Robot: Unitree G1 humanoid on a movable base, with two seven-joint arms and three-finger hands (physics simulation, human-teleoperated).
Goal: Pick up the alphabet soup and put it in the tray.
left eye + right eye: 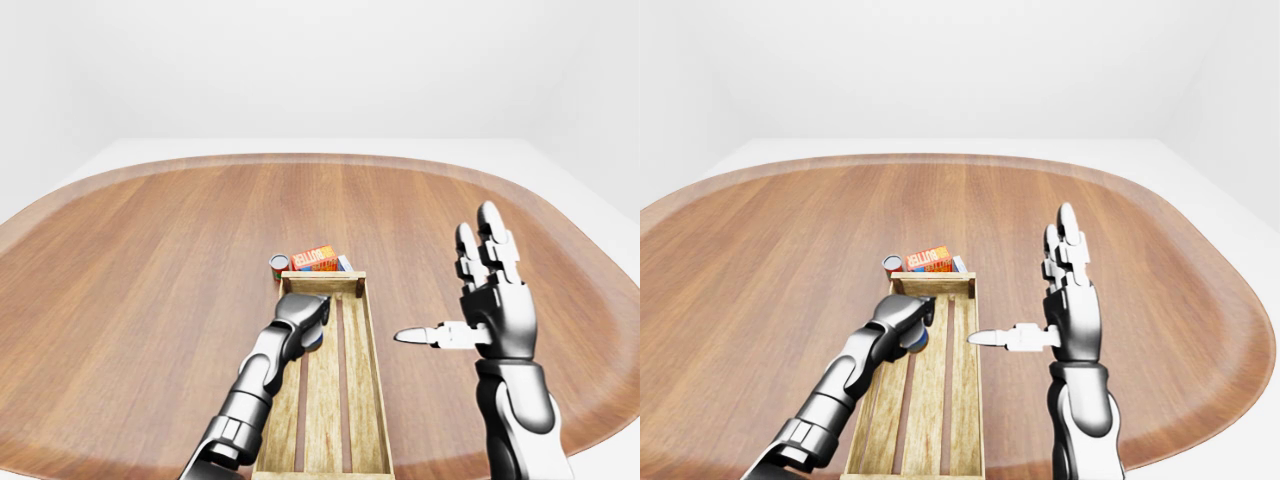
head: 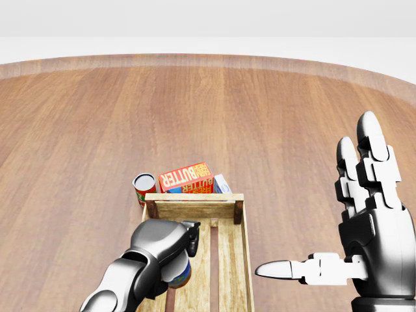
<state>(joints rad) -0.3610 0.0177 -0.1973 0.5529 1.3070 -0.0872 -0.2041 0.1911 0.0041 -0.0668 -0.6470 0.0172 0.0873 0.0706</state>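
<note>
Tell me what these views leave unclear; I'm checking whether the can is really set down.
- Alphabet soup: mostly covered by the left hand in the head view; contact with the tray floor cannot be told.
- Carton beside the butter box: hidden by that box and the tray's end wall.
- Red can: label too small.

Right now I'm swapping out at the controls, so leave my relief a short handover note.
Left hand: fingers shut on the alphabet soup, low over the tray slats near its top end in the head view.
Right hand: open, raised right of the tray, holding nothing.
Red can and butter box stand on the table beyond the tray.
Done: pickup, carry.
Left: set down, release, withdraw.
</note>
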